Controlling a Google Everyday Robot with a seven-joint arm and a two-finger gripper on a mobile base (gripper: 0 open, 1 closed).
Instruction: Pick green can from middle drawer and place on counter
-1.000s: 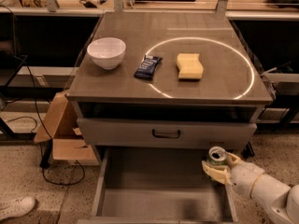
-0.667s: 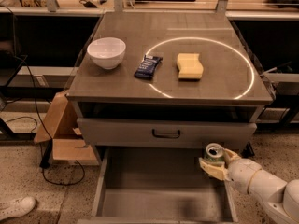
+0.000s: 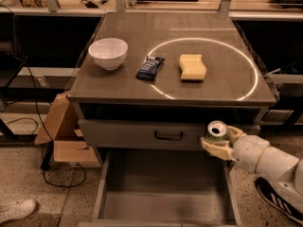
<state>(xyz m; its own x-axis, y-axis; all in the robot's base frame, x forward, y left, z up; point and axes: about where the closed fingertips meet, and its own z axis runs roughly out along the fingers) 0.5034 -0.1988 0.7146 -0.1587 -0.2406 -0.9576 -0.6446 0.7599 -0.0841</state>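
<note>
**Can gripped above open drawer; lift to counter comes next**

The counter (image 3: pixel 213 30), a wide grey-brown top w/ a white circle, fills the upper view. Below it the middle drawer (image 3: pixel 161 188) stands pulled out, floor bare. At right the gripper (image 3: pixel 220 143) is clamped round the green can (image 3: pixel 218 128), upright, above the drawer's right wall and just in front of the closed drawer front (image 3: pixel 137 135).

My read: raise the can straight up, past the counter's front lip, before you move inward. Set it down on bare top, away from the white bowl (image 3: pixel 108 52), yellow sponge (image 3: pixel 192 66) and dark snack packet (image 3: pixel 150 67).

Hard to see: the fingers cover most of the can's body, so only its silver top and a band of green show. The arm is cut off at right and the drawer's near edge at bottom.
</note>
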